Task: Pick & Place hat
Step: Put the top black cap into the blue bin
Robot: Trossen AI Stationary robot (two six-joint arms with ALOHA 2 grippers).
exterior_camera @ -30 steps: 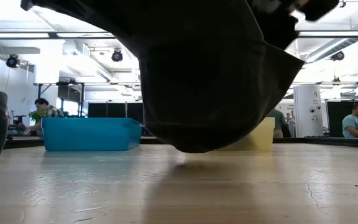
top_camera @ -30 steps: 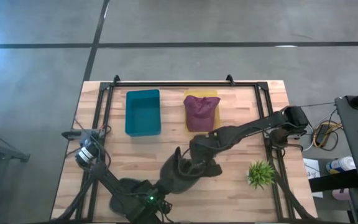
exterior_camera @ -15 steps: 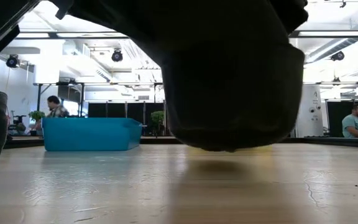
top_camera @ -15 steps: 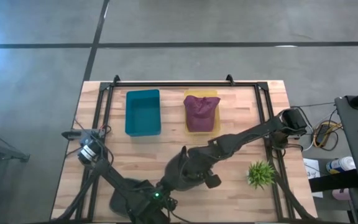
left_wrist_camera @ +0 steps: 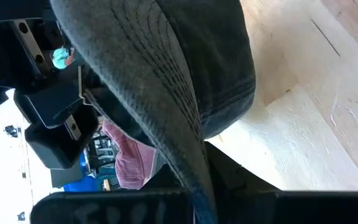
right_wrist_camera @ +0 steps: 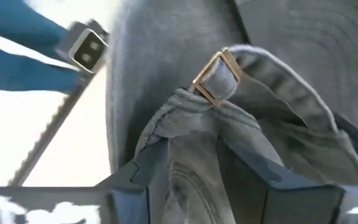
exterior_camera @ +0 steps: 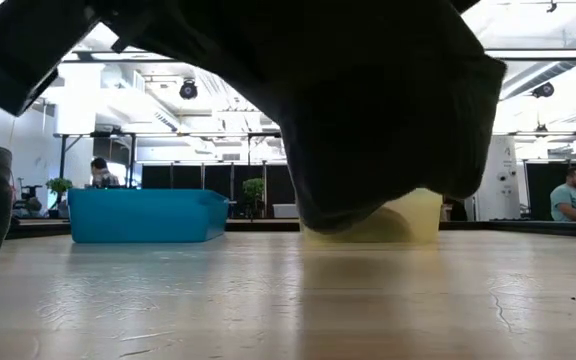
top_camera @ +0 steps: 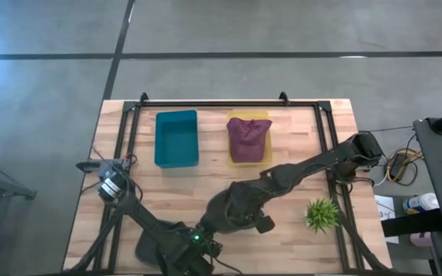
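A dark grey cap [top_camera: 232, 208] hangs between my two grippers over the table's near middle. In the low view the cap [exterior_camera: 368, 120] floats above the wood. My left gripper [top_camera: 209, 224] is shut on it from the near-left, and my right gripper [top_camera: 252, 201] is shut on it from the right. A second hat, maroon [top_camera: 245, 135], lies in a yellow bin [top_camera: 265, 153] at the far side. A teal bin [top_camera: 176, 139] stands left of that bin. My left gripper [left_wrist_camera: 197, 200] pinches the cap's stitched brim [left_wrist_camera: 166, 106] at its edge; the brim runs away from the fingers. The cap is lifted clear of the table. My right gripper [right_wrist_camera: 191, 171] pinches bunched cloth at the cap's back [right_wrist_camera: 188, 124], just below the strap's brass buckle [right_wrist_camera: 219, 76], between both fingers [right_wrist_camera: 138, 177]. Several folds of cloth sit in the hold. The cap hangs clear of the table.
A small green plant [top_camera: 321, 214] stands near the right edge, close to my right arm. Black frame rails [top_camera: 206, 103] run along the far edge and down both sides. Bare wood [exterior_camera: 288, 300] lies under the cap. People stand in the room behind.
Both grippers carried the cap a little toward the table's near edge, my right gripper moving most and my left shifting slightly right. The cap stayed lifted clear, and in the low view its lowest part swung right and rose slightly.
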